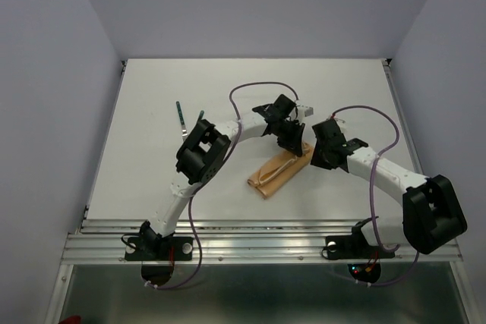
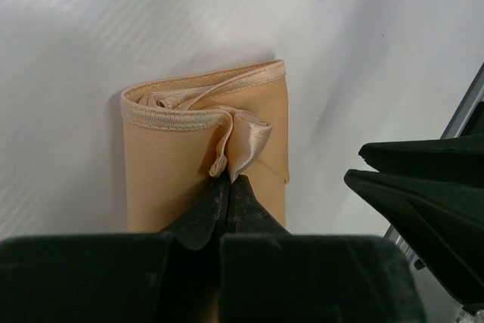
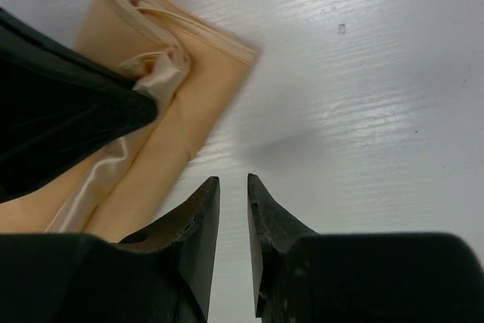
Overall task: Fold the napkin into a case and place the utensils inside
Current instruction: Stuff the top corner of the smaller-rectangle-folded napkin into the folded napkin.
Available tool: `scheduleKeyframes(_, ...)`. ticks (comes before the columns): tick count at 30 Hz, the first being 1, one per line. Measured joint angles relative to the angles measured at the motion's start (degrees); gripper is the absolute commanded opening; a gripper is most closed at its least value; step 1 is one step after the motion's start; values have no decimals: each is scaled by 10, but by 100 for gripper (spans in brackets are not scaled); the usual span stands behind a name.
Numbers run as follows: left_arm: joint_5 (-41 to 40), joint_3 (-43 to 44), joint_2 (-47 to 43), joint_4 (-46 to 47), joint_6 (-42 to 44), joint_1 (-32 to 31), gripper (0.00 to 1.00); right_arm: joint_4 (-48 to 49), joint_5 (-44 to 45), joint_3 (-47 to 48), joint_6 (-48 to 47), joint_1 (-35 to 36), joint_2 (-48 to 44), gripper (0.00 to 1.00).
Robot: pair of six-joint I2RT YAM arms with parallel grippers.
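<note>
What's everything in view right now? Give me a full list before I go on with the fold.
napkin: one, peach-tan, folded into a narrow oblong, middle of the table between the two grippers
utensils: two dark green handles show, far left of the table, apart from the napkin; one is partly hidden by the left arm
table: one, white
cables: purple, looping along each arm
left arm: white with black joints, reaching in from the near left
right arm: white with black joints, reaching in from the near right
left gripper: black, shut on a fold at the napkin's end
right gripper: black, jaws slightly apart, empty, over bare table beside the napkin
</note>
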Motion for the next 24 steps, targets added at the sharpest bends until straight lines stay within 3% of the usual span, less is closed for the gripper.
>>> scheduleKeyframes(6,6,-32,-17,20,18,-11,0,4,-34,5,-44,0,-10,25)
scheduleKeyframes(16,7,-151,-67,139,-91,-1,0,6,-40,35,-82,0,26,25)
scheduleKeyframes(24,10,-168,-74,173,-132,2,0,8,-61,47,-99,0,54,25)
